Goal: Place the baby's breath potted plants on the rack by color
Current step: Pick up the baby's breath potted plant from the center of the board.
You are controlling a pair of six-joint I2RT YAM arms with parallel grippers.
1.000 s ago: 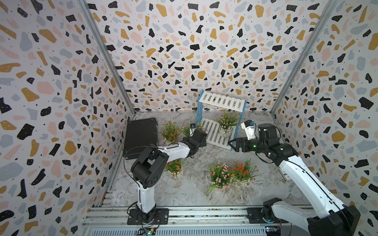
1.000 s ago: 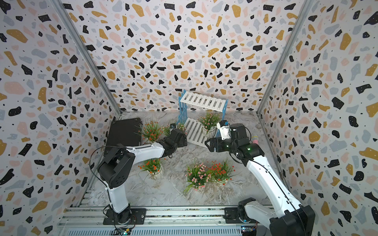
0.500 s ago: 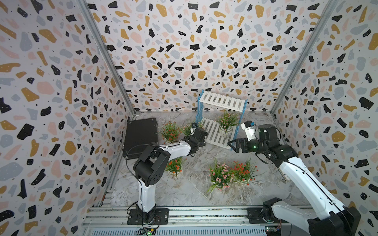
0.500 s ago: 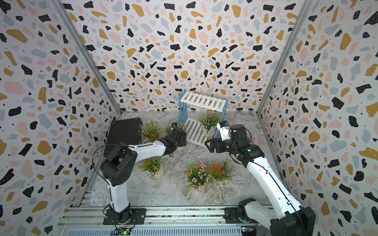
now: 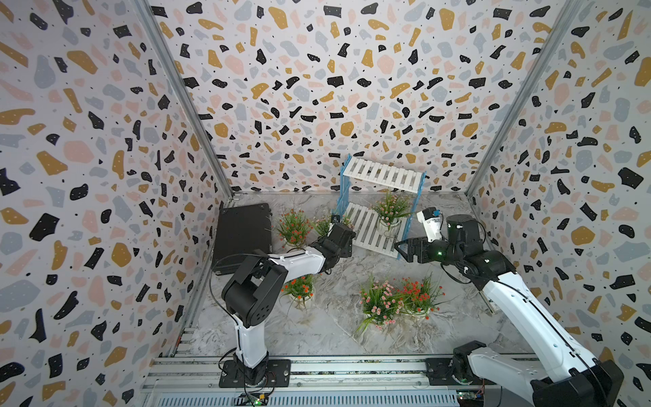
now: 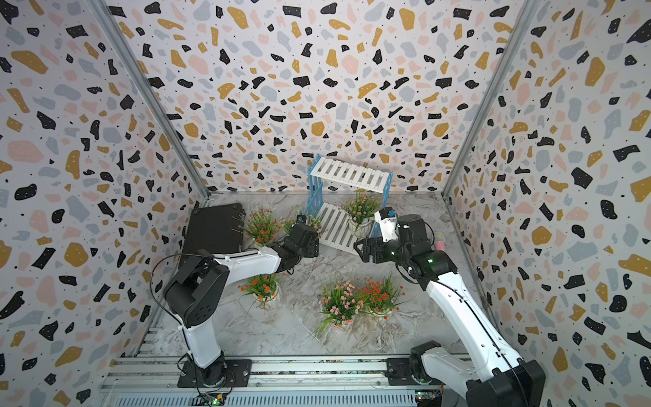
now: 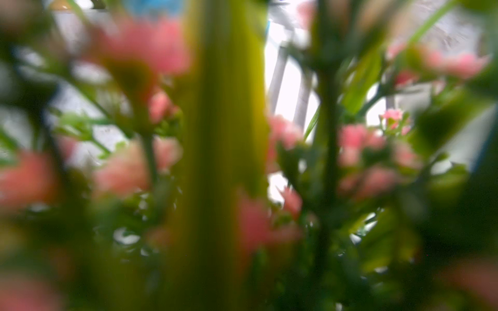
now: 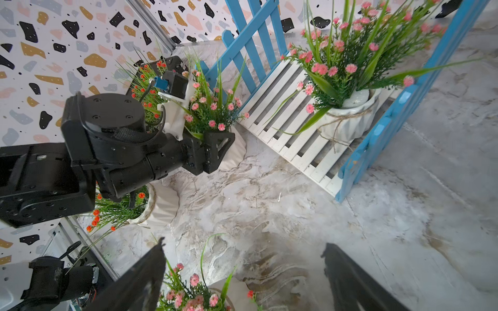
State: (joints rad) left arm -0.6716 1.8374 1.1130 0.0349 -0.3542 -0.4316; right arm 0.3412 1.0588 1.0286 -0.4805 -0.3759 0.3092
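Observation:
The rack [image 5: 382, 174] stands at the back, with one pink baby's breath plant [image 5: 389, 208] on its lower shelf. My left gripper [image 8: 229, 145] is around the white pot [image 8: 238, 153] of another pink plant [image 5: 322, 223] on the floor by the rack's left side. Its near finger lies against the pot and the far finger is hidden. In the left wrist view, blurred pink flowers [image 7: 140, 45] hide the jaws. My right gripper [image 5: 401, 248] hangs open and empty in front of the rack. A red plant [image 5: 292, 225] stands at the back left and another red plant [image 5: 299, 289] under my left arm. A pink plant [image 5: 378, 304] and a red plant [image 5: 419, 294] stand together in front.
A black flat case [image 5: 243, 232] lies along the left wall, next to the back red plant. The rack's blue side frame [image 8: 377, 129] is close to my right gripper. Terrazzo-patterned walls close in the marble floor on three sides.
My left arm has partly closed its gripper around the pink plant beside the rack. The right arm has hardly moved, and no plant has shifted.

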